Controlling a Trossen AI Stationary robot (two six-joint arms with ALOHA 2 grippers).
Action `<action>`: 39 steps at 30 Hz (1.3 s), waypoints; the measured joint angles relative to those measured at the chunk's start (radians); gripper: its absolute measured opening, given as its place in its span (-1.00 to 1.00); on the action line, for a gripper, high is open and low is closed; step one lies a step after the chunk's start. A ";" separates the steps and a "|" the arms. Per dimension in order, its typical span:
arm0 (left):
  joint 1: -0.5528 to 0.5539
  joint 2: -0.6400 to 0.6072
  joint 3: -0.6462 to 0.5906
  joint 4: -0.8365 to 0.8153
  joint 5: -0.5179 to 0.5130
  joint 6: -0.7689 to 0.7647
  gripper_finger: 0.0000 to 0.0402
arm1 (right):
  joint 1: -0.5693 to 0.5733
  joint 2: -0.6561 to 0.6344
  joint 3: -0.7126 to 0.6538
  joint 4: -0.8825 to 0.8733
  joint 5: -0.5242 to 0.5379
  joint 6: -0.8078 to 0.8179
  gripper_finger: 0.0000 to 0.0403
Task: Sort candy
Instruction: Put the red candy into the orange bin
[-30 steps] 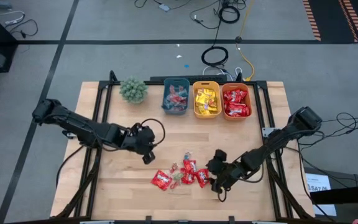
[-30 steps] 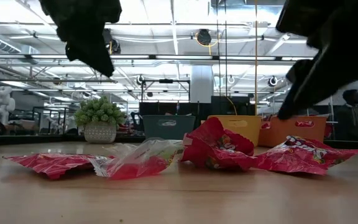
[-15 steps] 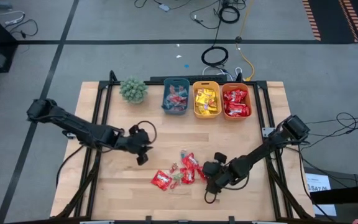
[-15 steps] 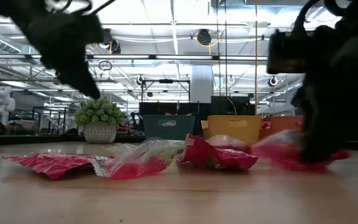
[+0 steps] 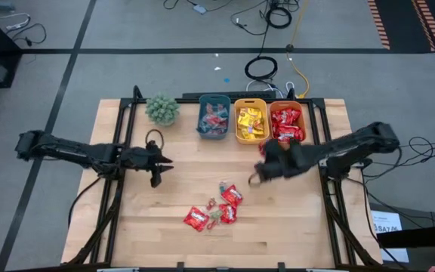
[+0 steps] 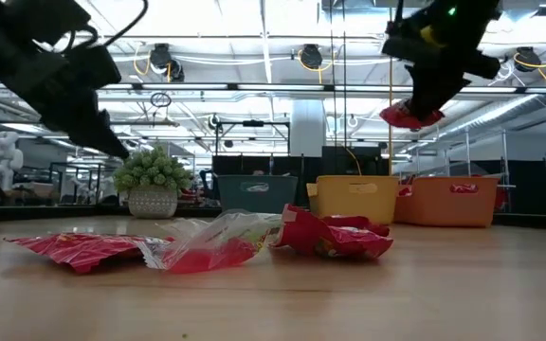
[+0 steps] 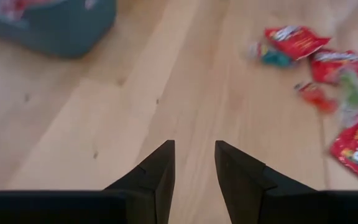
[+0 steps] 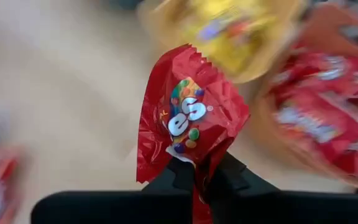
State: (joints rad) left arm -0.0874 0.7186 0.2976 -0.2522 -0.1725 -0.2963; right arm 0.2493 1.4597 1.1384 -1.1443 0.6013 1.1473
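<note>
My right gripper [image 5: 269, 162] is in the air in front of the yellow bin [image 5: 251, 122] and orange bin [image 5: 287, 124], shut on a shiny red candy packet [image 8: 191, 118], also in the low view [image 6: 404, 116]. More candy lies in a loose pile [image 5: 217, 208] on the wooden table, with flat red packets [image 5: 195, 219] and smaller pieces. My left gripper [image 5: 157, 165] hovers over bare wood at the table's left. Its fingers [image 7: 160, 168] are slightly apart, with nothing between them. My right gripper pinches the red packet by one crimped end [image 8: 196, 177] between its two fingers. The fingers slant downward. The rest of the packet sticks out past the fingertips, lifted well clear of the table.
A teal bin [image 5: 213, 115] with mixed pieces stands left of the yellow and orange bins along the far edge. A small green plant [image 5: 161, 109] sits at the far left. Bare wood lies between the pile and the bins.
My right gripper has shut on a red packet at the pile's right end. It has lifted the packet off the table and carried it toward the far edge and the bins, turning as it rose. My left gripper has drawn back toward the table's left edge.
</note>
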 joint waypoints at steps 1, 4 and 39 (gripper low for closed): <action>0.017 -0.024 -0.005 0.001 0.020 0.026 -0.39 | -0.044 -0.033 -0.020 0.002 0.019 0.014 -0.97; 0.062 -0.077 -0.013 -0.018 0.071 0.092 -0.39 | -0.182 -0.142 -0.088 0.013 0.046 0.068 -0.97; 0.159 -0.134 -0.013 -0.105 0.171 0.207 -0.39 | -0.597 -0.270 -0.242 0.215 -0.159 0.004 0.48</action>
State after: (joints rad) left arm 0.0718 0.5846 0.2848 -0.3568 -0.0011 -0.0897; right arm -0.3477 1.1892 0.8967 -0.9289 0.4427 1.1517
